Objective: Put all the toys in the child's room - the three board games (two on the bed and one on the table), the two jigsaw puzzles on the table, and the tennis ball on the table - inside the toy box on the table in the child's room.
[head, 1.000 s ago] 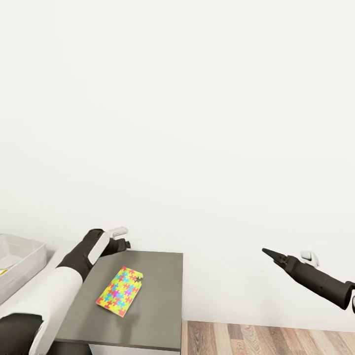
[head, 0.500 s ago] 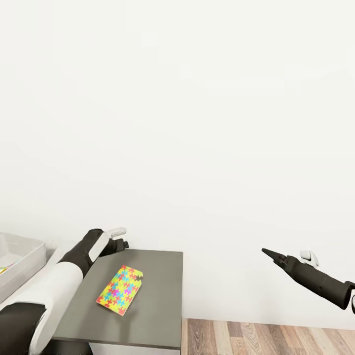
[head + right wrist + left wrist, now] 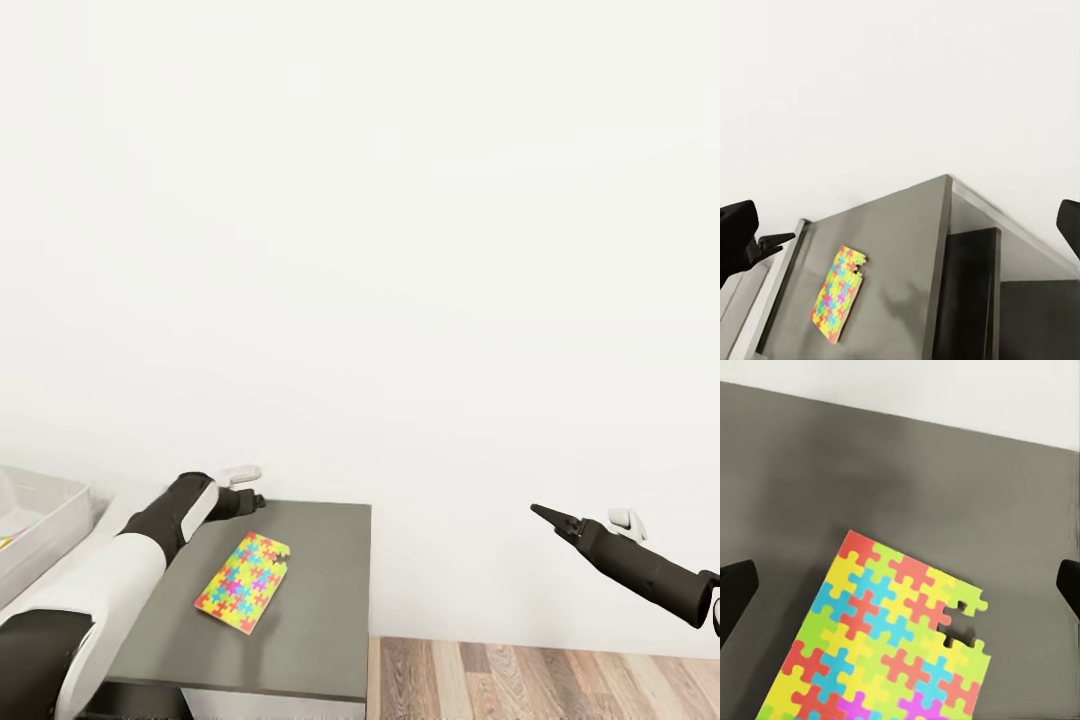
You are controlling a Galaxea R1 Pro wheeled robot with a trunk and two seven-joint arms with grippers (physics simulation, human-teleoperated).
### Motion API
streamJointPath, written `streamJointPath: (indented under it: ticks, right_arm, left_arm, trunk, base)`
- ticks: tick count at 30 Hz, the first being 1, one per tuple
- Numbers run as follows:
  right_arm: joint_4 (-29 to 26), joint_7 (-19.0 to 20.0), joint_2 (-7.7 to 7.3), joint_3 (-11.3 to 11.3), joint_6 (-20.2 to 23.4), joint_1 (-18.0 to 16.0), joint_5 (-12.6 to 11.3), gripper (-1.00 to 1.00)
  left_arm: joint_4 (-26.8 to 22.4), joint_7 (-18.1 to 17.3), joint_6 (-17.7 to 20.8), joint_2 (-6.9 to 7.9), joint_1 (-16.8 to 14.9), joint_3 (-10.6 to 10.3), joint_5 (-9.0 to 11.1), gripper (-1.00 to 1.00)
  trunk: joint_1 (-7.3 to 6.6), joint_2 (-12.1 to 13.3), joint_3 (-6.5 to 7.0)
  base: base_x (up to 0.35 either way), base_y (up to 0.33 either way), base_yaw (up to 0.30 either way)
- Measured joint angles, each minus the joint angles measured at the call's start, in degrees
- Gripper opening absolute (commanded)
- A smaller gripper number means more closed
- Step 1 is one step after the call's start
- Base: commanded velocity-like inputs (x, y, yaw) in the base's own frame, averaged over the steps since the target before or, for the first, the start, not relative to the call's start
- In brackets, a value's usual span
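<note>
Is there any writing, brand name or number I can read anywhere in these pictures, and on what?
None: no text can be read.
The jigsaw puzzle on the dark grey cabinet top bears only coloured interlocking pieces, no print.
The toy box and both arms bear no readable markings.

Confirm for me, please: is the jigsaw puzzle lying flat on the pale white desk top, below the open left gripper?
Not quite: the jigsaw puzzle lies flat on the dark-grey cabinet top, not a pale white desk. The left wrist view shows it below the open left gripper.
</note>
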Motion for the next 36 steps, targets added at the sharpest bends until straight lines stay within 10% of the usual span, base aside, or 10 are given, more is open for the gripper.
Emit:
streamJointPath:
  ticks: [14,36]
  right_arm:
    - [0.0,-0.1,0.00,0.0,0.0,0.0,0.0,1.00]
    - [0.1,0.0,0.00,0.7,-0.1,0.0,0.0,1.00]
  left_arm:
    - [0.1,-11.8,-3.2,4.12,0.2,-0.3,-2.6,1.00]
    - [0.1,-18.7,-4.4,4.46,0.6,-0.3,-2.5,1.00]
  trunk:
    - [0.00,0.0,-1.32]
    - [0.00,0.0,-3.40]
  base:
    - [0.000,0.000,0.000]
    - [0.000,0.000,0.000]
